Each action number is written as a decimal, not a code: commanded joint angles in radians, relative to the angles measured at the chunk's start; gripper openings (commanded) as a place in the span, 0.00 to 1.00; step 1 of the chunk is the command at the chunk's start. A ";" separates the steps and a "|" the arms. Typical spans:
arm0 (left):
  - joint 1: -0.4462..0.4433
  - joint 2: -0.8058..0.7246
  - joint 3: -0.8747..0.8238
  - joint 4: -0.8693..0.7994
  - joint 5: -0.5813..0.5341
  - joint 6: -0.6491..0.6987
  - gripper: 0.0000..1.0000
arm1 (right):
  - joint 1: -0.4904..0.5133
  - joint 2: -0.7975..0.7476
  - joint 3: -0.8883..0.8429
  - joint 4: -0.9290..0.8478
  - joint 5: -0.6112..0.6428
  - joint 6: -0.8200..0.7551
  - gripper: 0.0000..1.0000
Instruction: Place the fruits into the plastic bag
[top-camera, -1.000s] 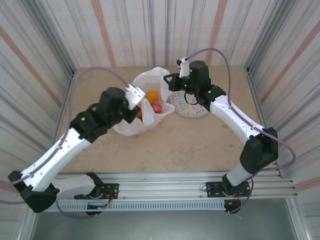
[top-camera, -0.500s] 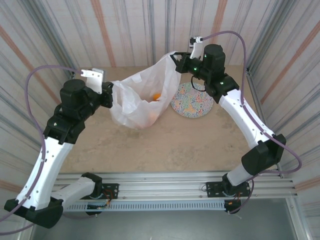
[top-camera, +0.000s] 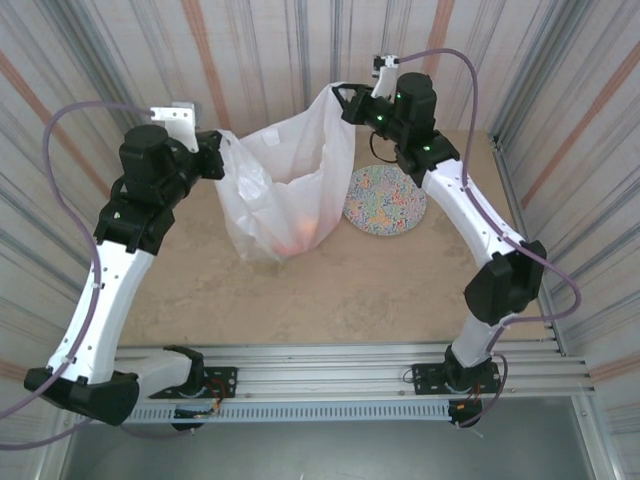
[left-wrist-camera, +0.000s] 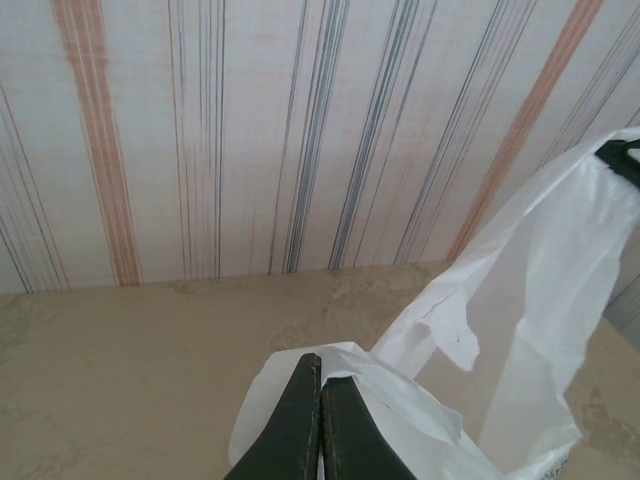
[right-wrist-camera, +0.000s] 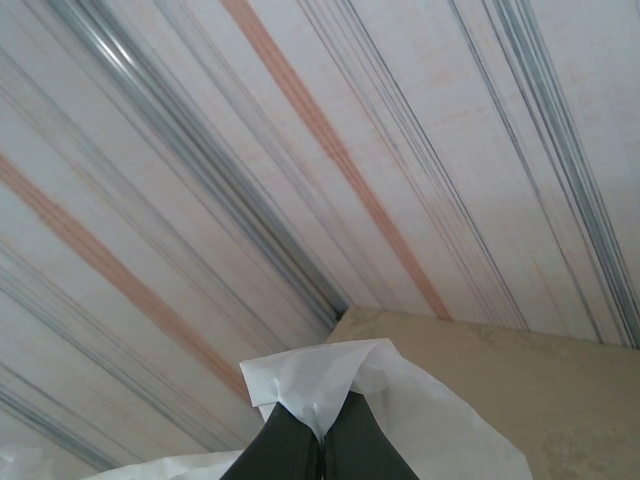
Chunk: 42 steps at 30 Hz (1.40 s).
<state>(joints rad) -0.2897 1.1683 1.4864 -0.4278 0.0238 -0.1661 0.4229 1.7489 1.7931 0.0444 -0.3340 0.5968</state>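
**— Which way does the bag lie from you?**
— Above the table (top-camera: 420, 290), the plastic bag (top-camera: 285, 185) hangs between my two arms. Its mouth is strung left to right from one claw to the other, and its long axis drops straight down. I can't tell whether the bottom rests on the tabletop or hangs just clear.

**— And your arms?**
— Both are raised high with the elbows bent, reaching toward the far wall, one on each handle. Neither is nearer, because the load is shared.

**— The fruits?**
— The fruits (top-camera: 298, 238) glow orange and red through the film at the bottom, well below both claws. The speckled plate (top-camera: 385, 200) sits just beside the bag, on my right.

**— Your claws?**
— My left claw (left-wrist-camera: 320, 378) is pressed together on a fold of handle. My right claw (right-wrist-camera: 322, 428) pinches a white corner. I judge that lowering calls for both wrists to stay level, or the mouth will slump.
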 joint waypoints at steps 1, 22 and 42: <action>0.007 0.012 0.071 0.064 -0.036 -0.021 0.00 | -0.007 0.056 0.094 0.067 -0.007 0.065 0.00; -0.019 -0.014 -0.115 0.090 0.080 -0.023 0.00 | -0.027 0.212 0.210 -0.107 -0.113 0.046 0.00; -0.134 -0.117 -0.303 0.066 0.324 0.025 0.53 | -0.113 -0.026 -0.138 -0.230 -0.068 -0.138 0.37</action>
<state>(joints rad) -0.4210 1.1000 1.1950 -0.3481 0.2520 -0.1516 0.3210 1.8393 1.6684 -0.1776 -0.4103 0.5179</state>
